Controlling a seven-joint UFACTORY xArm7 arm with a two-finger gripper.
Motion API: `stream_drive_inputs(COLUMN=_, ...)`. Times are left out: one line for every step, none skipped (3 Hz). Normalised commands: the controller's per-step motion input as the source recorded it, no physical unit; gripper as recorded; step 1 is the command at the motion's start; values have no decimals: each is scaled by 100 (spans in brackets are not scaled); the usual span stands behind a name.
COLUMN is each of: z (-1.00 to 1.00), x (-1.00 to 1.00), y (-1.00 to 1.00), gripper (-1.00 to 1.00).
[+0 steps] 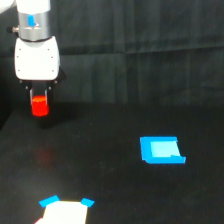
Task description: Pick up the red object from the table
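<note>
The red object is a small bright red-orange block at the exterior view's upper left. It sits between the dark fingers of my gripper, under the white gripper body. The gripper is shut on it and holds it above the black table. A faint red reflection shows on the table below it. The block's top is visible between the fingers.
A flat blue rectangle lies on the table at the exterior view's right. A white patch with blue corners lies at the bottom edge. A black cloth backdrop hangs behind the table.
</note>
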Motion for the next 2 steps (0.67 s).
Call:
stream_drive_inputs(z=-7, x=-89, y=-18, gripper=-100)
stream_drive_inputs(z=54, x=-60, y=-40, gripper=-100)
